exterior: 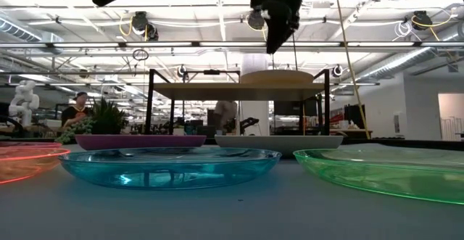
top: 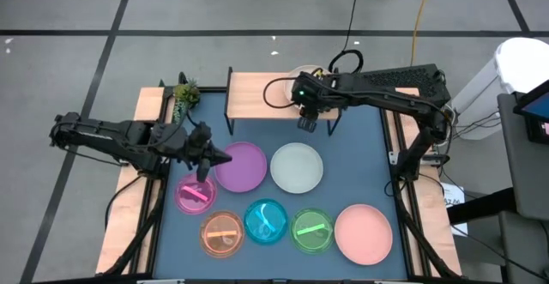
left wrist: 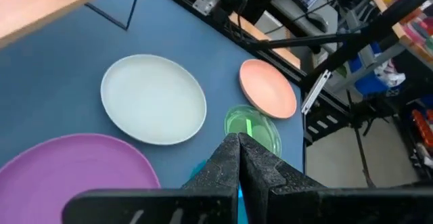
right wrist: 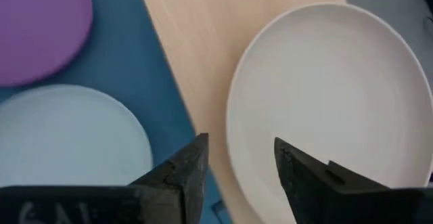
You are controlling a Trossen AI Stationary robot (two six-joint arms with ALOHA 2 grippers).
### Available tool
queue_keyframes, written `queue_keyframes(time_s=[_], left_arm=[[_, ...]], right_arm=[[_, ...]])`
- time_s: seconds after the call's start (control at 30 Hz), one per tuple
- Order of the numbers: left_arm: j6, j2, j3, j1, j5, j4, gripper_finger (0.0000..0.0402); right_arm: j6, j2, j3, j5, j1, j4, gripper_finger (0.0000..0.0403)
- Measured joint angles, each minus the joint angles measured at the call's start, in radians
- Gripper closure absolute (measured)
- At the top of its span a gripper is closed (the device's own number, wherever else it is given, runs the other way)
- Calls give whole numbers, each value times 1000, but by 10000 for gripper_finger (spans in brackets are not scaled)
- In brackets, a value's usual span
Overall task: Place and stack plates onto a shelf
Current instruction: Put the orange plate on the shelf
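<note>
**Hidden and cut off**

Hiding most of the beige plate (top: 302,72) under the right arm (top: 377,87) in the high view. Cropping the purple plate (right wrist: 40,28) and white plate (right wrist: 67,139) at the right wrist edges. Blurring a far person (exterior: 75,109) in the low view.

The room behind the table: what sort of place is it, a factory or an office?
Probably a robotics lab or workshop in a big open hall: bare ceiling pipes overhead, a white humanoid robot at the far side, and a person at the benches.
</note>
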Motion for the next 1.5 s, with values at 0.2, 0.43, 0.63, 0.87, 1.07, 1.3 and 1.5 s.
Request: queue_keyframes(time_s=[0.2, 0.43, 0.63, 0.87, 1.07, 1.3, 1.5], left_arm=[[-102, 0, 0, -33, -1, -88, 398], [-188, 2, 0, -137, 1, -199, 352], [-320, 52, 0, -238, 2, -248, 303], [-675, 175, 0, -315, 50, -273, 293], [-956, 283, 0, -352, 120, -286, 293], [-1122, 382, 0, -410, 202, -280, 293], [-1149, 405, -11, -442, 234, -278, 293]], right_arm=[[116, -83, 0, -56, 44, -3, 251], [146, -170, 0, -105, 105, -6, 252], [198, -218, 0, -104, 137, -4, 252], [271, -235, 0, -103, 179, -5, 252], [292, -235, 0, -103, 232, -15, 252], [292, -235, 0, -103, 279, -58, 252], [280, -235, 0, -103, 294, -71, 252]])
